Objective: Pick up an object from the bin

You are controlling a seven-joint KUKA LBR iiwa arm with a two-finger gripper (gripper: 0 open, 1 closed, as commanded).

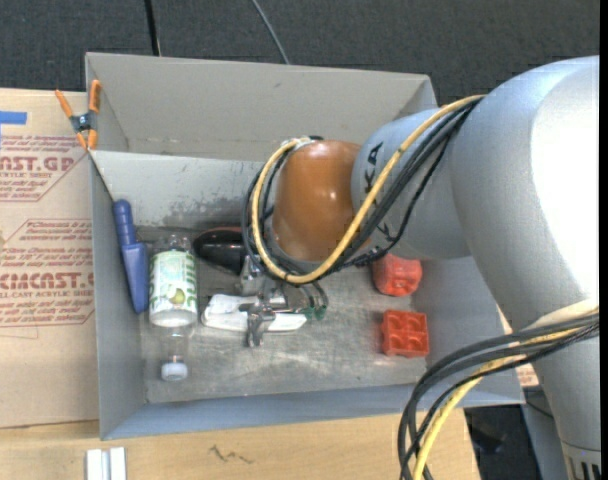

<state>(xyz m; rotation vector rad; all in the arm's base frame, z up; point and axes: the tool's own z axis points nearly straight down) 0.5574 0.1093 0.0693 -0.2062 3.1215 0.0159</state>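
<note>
Right now, your gripper [255,320] hangs low over the middle of the bin [274,103], directly above a flat white piece with a touch of green [222,313] that lies on the floor there. Treat that piece as the likely pick, since nothing else sits under the tool. You cannot tell from this angle whether the pincer is wide or narrow, nor whether it has hold of the piece; the orange wrist cover [309,208] and the looped cables [267,243] crowd the view above it. The arm comes in from the right and bends straight down, probably so that the tool meets the flat piece from above rather than scraping along the floor. Mind the neighbours. A clear bottle with a green and white label [172,286] lies on its side just to the left of the white piece, cap toward the front wall. A dark rounded thing [216,248] sits just behind it. A blue tool [133,256] leans along the left wall, well clear. Two red bricks [397,275] [404,333] rest apart on the right, so that side gives you the freer room to lift away.
</note>
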